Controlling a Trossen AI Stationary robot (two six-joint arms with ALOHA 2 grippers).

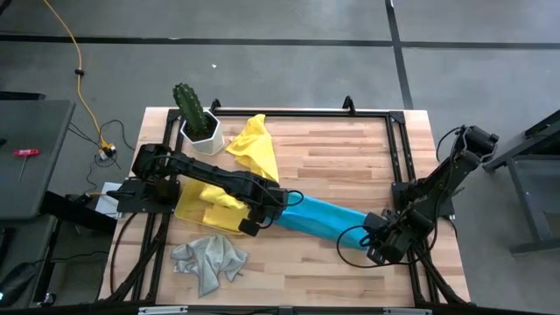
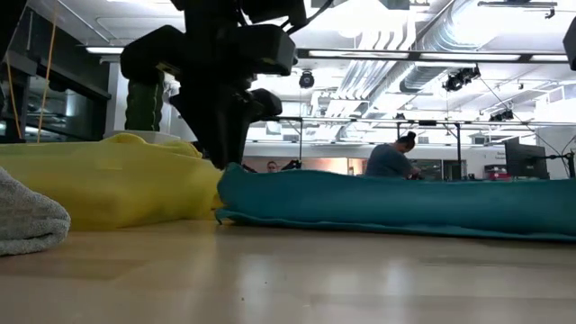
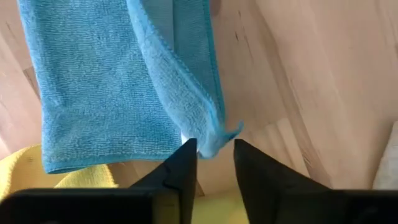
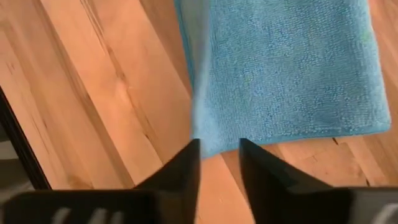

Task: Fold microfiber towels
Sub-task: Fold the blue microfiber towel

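Jaws of both the left gripper point(image 3: 211, 155) and right gripper point(image 4: 219, 155) stand slightly parted at opposite ends of the turquoise towel point(image 1: 328, 219), lying folded at the surface's five o'clock; a snagged corner could undo the fold.

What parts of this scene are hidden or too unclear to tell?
- High view: the left arm covers one end of the turquoise towel.
- High view: the same arm hides part of the yellow tray.
- Low view: the grey towel is cut off by the edge.
- Low view: the person beyond is too small.

Bright, even light (ceiling glare), sharp
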